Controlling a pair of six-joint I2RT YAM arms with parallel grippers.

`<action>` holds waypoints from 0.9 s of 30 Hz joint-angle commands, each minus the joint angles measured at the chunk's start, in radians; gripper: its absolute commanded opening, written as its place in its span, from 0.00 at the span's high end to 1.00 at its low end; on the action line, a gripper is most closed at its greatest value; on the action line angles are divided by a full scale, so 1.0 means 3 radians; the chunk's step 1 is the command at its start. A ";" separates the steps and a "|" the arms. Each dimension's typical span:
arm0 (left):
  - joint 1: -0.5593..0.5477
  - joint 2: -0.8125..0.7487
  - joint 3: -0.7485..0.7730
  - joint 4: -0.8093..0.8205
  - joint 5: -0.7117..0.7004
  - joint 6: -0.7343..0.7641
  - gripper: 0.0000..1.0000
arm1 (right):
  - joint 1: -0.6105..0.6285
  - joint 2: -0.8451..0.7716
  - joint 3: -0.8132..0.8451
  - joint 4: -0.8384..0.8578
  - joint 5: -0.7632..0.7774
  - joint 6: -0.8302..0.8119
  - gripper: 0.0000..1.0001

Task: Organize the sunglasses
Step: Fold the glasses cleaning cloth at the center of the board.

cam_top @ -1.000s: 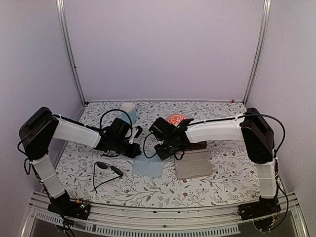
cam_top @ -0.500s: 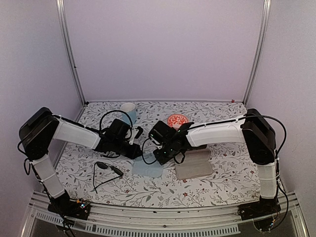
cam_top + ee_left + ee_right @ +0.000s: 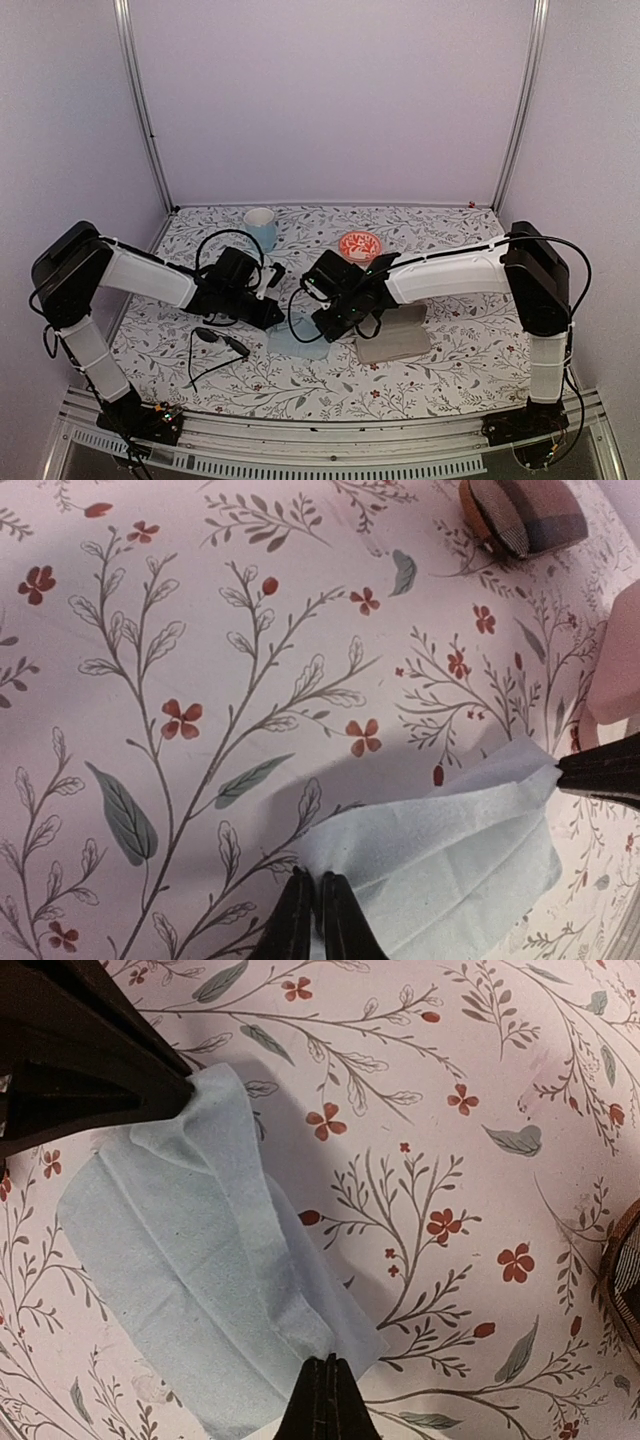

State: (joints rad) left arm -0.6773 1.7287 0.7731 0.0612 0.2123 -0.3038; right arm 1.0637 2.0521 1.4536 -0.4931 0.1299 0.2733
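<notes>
The black sunglasses (image 3: pixel 215 340) lie on the flowered cloth at the near left, arms unfolded, apart from both grippers. A pale blue cloth (image 3: pixel 300 336) lies right of them at the table's middle. My left gripper (image 3: pixel 312 878) is shut on one far corner of the blue cloth (image 3: pixel 450 860). My right gripper (image 3: pixel 325 1360) is shut on the other far corner of that cloth (image 3: pixel 180 1250). The cloth hangs creased between the two, raised off the table with a shadow under it. In the top view the left gripper (image 3: pixel 278 318) and the right gripper (image 3: pixel 322 324) stand close together.
A pink oblong case (image 3: pixel 395 335) lies just right of the cloth. A brown case with a red band (image 3: pixel 525 515) lies farther back. A pale cup (image 3: pixel 260 225) and a red patterned dish (image 3: pixel 358 243) stand near the back. Walls close in on both sides.
Both grippers have come nearer, drawing the cloth's far corners with them. The cloth has risen and creased. The black sunglasses have not moved.
</notes>
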 commanded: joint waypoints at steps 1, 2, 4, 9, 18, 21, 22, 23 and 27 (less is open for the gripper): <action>0.0035 -0.0116 -0.0067 0.0092 0.0065 0.0007 0.92 | 0.0046 -0.0157 -0.0097 0.0084 -0.0077 0.0049 0.99; 0.0029 -0.0121 -0.0077 0.0092 0.0073 0.0010 0.92 | 0.0051 -0.0161 -0.0105 0.0084 -0.0084 0.0050 0.99; 0.0021 -0.0137 -0.0095 0.0088 0.0080 0.0011 0.92 | 0.0065 -0.0163 -0.0123 0.0090 -0.0095 0.0060 0.99; 0.0003 -0.0167 -0.0144 0.0063 0.0080 0.0021 0.92 | 0.0098 -0.0168 -0.0153 0.0094 -0.0111 0.0065 0.99; -0.0035 -0.0264 -0.0219 0.0021 0.0129 0.0058 0.99 | 0.0133 -0.0178 -0.0219 0.0115 -0.0126 0.0119 0.98; -0.0048 -0.0285 -0.0229 0.0006 0.0161 0.0086 1.00 | 0.0142 -0.0175 -0.0242 0.0127 -0.0134 0.0136 0.98; -0.0056 -0.0290 -0.0230 0.0006 0.0177 0.0090 1.00 | 0.0142 -0.0178 -0.0246 0.0133 -0.0139 0.0144 0.98; -0.0062 -0.0293 -0.0234 0.0006 0.0191 0.0095 1.00 | 0.0147 -0.0178 -0.0248 0.0139 -0.0144 0.0145 0.98; -0.0078 -0.0317 -0.0226 -0.0040 0.0210 0.0120 1.00 | 0.0163 -0.0178 -0.0259 0.0145 -0.0150 0.0174 0.98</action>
State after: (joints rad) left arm -0.6891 1.6600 0.7151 0.0635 0.2558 -0.2878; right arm 1.1007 2.0365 1.3911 -0.4683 0.0940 0.3038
